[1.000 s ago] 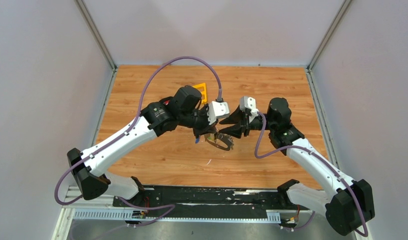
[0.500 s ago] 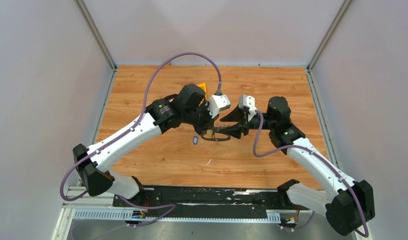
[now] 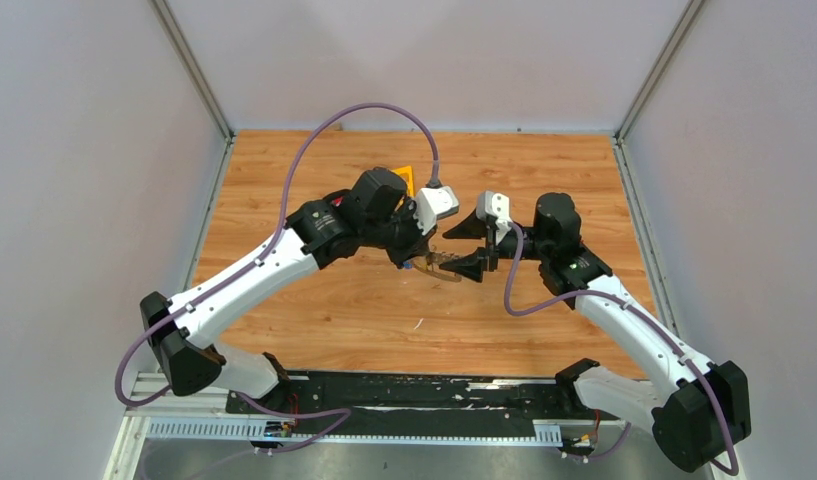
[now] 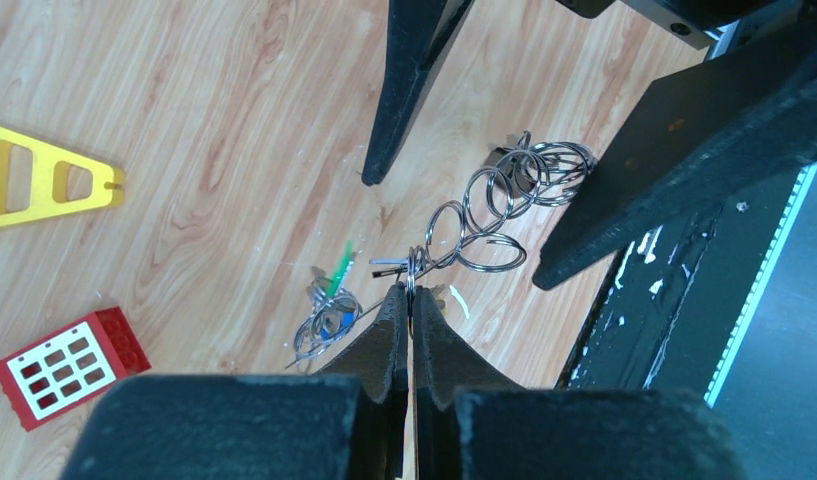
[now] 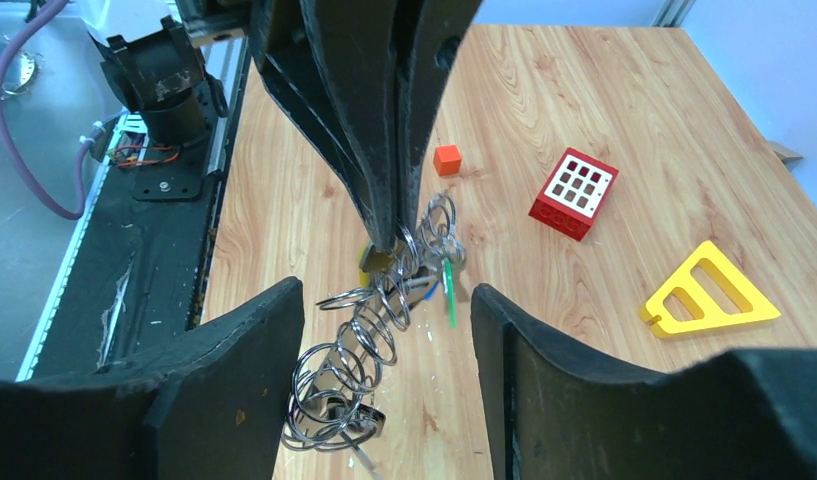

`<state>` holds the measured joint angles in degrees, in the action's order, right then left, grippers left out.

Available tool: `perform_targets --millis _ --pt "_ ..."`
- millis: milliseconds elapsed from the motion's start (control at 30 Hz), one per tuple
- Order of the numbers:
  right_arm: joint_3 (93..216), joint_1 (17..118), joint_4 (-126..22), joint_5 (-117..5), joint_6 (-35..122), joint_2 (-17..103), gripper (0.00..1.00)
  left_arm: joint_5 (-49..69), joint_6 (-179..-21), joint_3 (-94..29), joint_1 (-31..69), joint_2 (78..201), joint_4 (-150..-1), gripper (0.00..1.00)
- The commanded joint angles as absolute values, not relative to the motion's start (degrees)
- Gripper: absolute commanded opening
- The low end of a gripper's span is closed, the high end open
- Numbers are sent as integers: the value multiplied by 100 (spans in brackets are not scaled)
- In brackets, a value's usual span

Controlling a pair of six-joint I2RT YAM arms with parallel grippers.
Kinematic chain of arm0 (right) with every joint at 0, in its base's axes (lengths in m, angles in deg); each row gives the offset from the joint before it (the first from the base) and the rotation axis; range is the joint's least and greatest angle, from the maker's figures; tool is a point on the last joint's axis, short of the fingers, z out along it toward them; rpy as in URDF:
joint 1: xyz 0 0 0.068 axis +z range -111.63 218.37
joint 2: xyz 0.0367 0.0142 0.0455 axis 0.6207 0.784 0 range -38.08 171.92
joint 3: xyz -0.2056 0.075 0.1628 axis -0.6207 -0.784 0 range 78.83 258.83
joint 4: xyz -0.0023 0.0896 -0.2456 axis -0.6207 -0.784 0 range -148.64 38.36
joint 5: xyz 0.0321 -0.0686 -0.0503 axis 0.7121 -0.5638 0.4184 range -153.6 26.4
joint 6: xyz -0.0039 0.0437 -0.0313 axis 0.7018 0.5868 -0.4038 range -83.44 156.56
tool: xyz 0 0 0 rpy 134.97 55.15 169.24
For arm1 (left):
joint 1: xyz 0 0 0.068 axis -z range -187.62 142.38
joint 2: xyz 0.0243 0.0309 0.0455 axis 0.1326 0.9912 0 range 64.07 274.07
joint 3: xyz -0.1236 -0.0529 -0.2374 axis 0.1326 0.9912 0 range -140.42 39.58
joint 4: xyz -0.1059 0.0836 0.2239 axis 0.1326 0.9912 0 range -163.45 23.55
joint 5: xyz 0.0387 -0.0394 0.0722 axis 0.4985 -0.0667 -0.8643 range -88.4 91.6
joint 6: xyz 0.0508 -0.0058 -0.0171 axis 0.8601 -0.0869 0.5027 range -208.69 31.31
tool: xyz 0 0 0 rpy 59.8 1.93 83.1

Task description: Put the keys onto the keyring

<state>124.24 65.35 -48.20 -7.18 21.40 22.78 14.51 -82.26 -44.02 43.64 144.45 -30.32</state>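
Wire, thin and silver, makes the keyring. It shows as a string of round linked loops, smooth and shiny, held up between the two grippers over the middle of the table. The left gripper has matte black wedge-shaped fingers, and they are pressed together on one loop at its end of the string. Just beside that grip the keys gather in a small silver bunch with a blue piece and a thin green tag. I cannot tell whether the bunch hangs or lies on the wood.

The right gripper has its jaws wide apart, with one broad black finger on each side of the other end of the string. Whether a finger touches the wire there is not sure.

A flat yellow triangular frame with cut-out windows and a red brick with a white grid face lie well apart from the loops. A small orange cube lies on the wood beyond the left gripper's fingers.

The table is a board with light wood grain, a little marked with white flecks. Pale plain walls with metal corner posts close three sides. A black strip, scratched white, runs along the near edge.
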Motion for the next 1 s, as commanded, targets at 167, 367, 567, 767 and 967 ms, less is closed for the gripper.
perform_targets --millis 167,367,567,767,967 --pt "12540 6544 -4777 -821 1935 2308 58 1338 -8304 -4305 4362 13942 -3515 0" --pt "12502 6629 -4655 -906 2066 2414 45 1254 -8404 -4298 4354 13988 -3629 0" --pt "12583 6769 -4866 -1387 1828 2363 7 1024 -8504 -4445 4330 14176 -3547 0" --pt "12577 6821 -4900 -1791 1694 2252 0 1051 -8586 -4512 4276 14305 -3463 0" --pt "12641 6937 -5043 -2139 1477 2247 0 1177 -8681 -4488 4190 14347 -3453 0"
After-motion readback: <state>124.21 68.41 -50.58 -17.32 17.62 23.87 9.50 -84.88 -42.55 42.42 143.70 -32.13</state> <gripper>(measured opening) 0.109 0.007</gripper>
